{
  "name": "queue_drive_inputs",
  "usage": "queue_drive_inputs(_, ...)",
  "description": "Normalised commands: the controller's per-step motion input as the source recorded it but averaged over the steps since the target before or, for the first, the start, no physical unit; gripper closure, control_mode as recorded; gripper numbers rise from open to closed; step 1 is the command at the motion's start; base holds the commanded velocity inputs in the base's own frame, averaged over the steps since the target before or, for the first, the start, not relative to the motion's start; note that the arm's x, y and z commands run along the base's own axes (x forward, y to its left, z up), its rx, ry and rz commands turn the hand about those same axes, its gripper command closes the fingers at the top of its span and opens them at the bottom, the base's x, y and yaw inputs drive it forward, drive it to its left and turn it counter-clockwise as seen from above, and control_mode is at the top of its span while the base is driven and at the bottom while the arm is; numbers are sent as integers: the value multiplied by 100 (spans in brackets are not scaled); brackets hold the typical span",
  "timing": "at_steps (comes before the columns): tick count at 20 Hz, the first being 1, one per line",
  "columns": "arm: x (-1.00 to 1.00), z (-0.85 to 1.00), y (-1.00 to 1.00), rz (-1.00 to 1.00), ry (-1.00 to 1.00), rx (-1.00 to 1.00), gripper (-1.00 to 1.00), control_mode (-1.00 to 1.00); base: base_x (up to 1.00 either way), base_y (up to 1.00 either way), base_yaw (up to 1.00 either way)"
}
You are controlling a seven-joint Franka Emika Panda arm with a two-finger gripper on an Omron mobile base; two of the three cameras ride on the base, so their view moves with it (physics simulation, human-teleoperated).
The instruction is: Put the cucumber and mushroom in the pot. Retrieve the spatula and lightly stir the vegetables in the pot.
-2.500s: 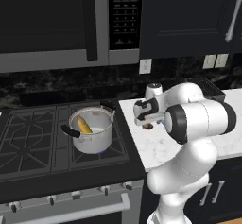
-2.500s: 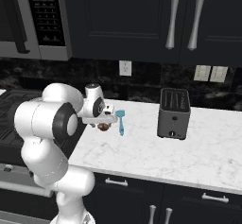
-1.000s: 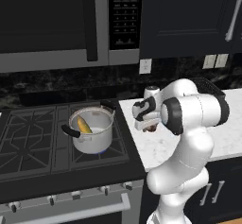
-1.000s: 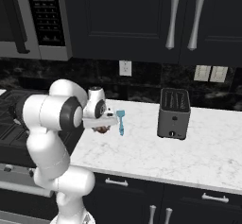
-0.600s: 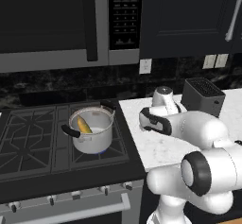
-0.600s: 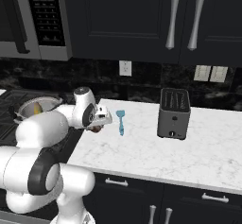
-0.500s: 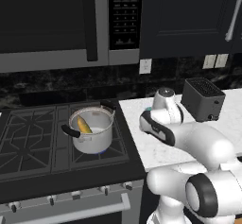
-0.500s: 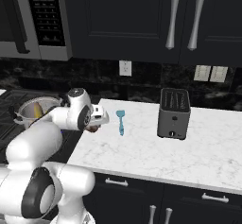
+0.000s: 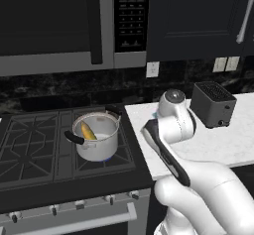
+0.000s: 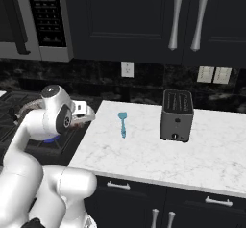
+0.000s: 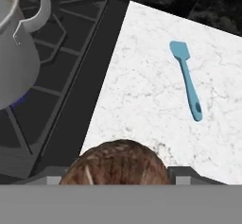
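You're carrying the mushroom [image 11: 117, 161] in the tool [image 11: 118, 173], jaws wide around it, over the bench [image 11: 151, 76] edge. The pot [image 9: 95, 136] is sitting left on the stove; swinging fast is risking a drop short.

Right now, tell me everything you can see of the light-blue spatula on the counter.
The slim light-blue spatula lies flat on the white marbled countertop, untouched and by itself. It looks like one piece of matte plastic or silicone: a flat, roughly square blade at one end, a thin straight handle, and a small dark hole near the handle's rounded tip. In the right base view it sits between the stove edge and the dark toaster, blade pointing toward the back wall, handle toward the counter's front.
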Motion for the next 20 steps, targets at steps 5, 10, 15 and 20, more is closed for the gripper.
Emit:
queue_drive_inputs(5, -35, 93, 57, 0, 0, 0, 100, -100, 0, 0, 0)
queue_drive_inputs(10, -24, 45, 90, 0, 0, 0, 100, -100, 0, 0, 0)
queue_drive_inputs(15, 6, 5, 89, 0, 0, 0, 100, -100, 0, 0, 0)
queue_drive_inputs(20, 47, 0, 55, 0, 0, 0, 100, -100, 0, 0, 0)
